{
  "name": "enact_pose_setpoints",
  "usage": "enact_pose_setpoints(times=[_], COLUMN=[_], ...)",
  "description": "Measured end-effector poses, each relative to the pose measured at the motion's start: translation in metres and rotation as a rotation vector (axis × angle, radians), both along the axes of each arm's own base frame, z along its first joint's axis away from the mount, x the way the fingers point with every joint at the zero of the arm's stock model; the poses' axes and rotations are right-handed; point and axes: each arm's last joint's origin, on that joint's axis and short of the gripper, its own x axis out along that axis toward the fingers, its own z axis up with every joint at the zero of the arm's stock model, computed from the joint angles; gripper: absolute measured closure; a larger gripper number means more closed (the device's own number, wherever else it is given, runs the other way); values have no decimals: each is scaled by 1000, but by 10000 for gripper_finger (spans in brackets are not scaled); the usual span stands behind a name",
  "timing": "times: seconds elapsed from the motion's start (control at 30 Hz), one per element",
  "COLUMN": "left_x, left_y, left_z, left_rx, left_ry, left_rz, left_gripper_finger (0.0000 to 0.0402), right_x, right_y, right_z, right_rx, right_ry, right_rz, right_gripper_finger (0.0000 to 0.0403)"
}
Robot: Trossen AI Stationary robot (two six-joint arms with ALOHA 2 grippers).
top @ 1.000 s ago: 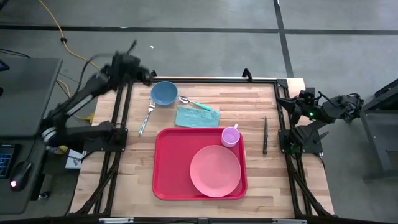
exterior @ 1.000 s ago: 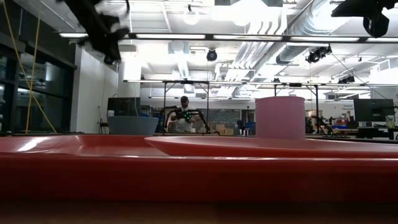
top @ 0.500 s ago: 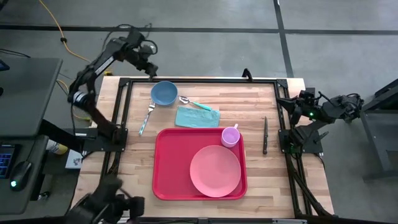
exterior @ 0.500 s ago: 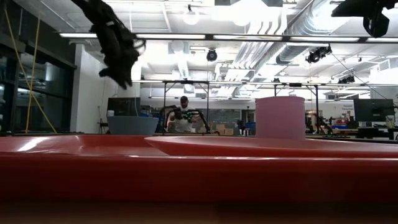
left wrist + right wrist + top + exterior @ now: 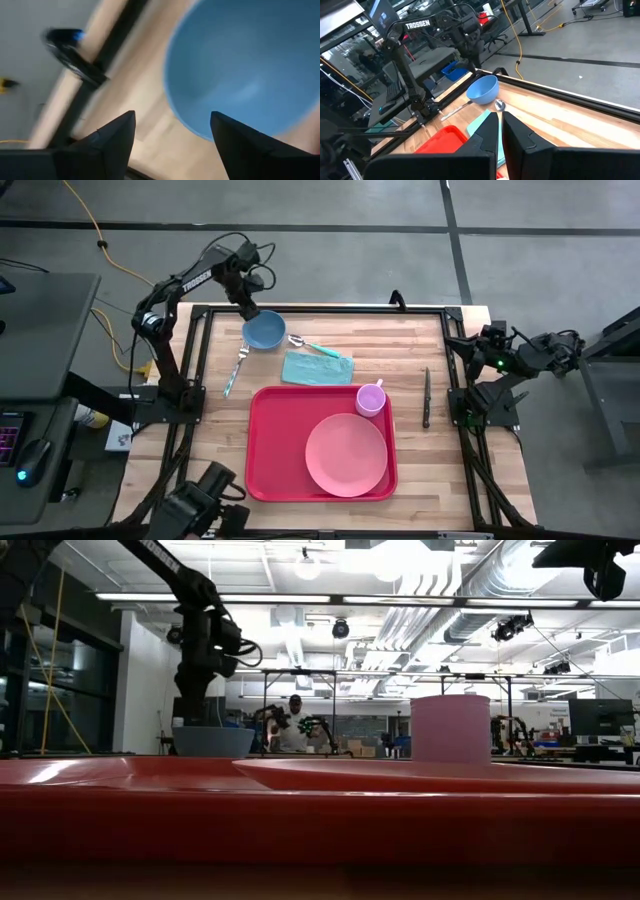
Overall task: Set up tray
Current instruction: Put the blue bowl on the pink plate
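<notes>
**Ops:** I have the large red rectangular plastic tray (image 5: 275, 450) on the near half of the wooden table (image 5: 400, 355), about midway between the two arms. It has rounded corners and a raised rim. A round pink plate (image 5: 346, 454) lies inside it toward the right, and a small pink cup (image 5: 370, 398) stands in its far right corner.

**Desk:** And the grippers?

**Ops:** My left gripper (image 5: 248, 308) hangs over the far left corner, fingers (image 5: 107, 145) spread wide, above the rim of the round blue bowl (image 5: 264, 330) and gripping nothing. The right gripper (image 5: 499, 131) is parked off the right edge, its fingers pressed together and empty.

**Desk:** Room around the tray?

**Ops:** Beyond its far edge lies a folded teal cloth napkin (image 5: 317, 368), just beside the rim, with a teal-handled spoon (image 5: 312, 346) past that and a metal fork (image 5: 235, 368) to the left. A dark knife (image 5: 426, 397) lies to the right, well apart from the tray. Bare wood runs along both of its short sides.
</notes>
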Motion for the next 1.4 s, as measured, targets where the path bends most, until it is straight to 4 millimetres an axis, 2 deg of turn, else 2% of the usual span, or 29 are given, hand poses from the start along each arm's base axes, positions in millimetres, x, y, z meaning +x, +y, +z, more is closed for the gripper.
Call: enact_pose_setpoints(times=[0.33,0.67,1.03,1.13,1.23,1.4], left_x=[20,25,28,28,28,28], left_y=[1,-5,-3,-2,-2,-2], left_z=[-4,-44,-63,-62,-62,-62], left_rx=[63,-5,-42,-32,-26,-15], left_ry=[-64,-13,-27,-23,-23,-10], left_rz=[-2,-7,-8,-7,-7,-51], left_gripper_finger=[110,110,118,148,197,325], right_x=[0,0,0,0,0,0], right_y=[0,0,0,0,0,0], right_z=[0,0,0,0,0,0], right_rx=[3,4,13,13,11,10], right_ry=[-1,-1,-6,-6,-6,-7], right_rz=[-1,0,-4,-5,-8,-13], right_gripper_finger=[403,403,403,403,403,403])
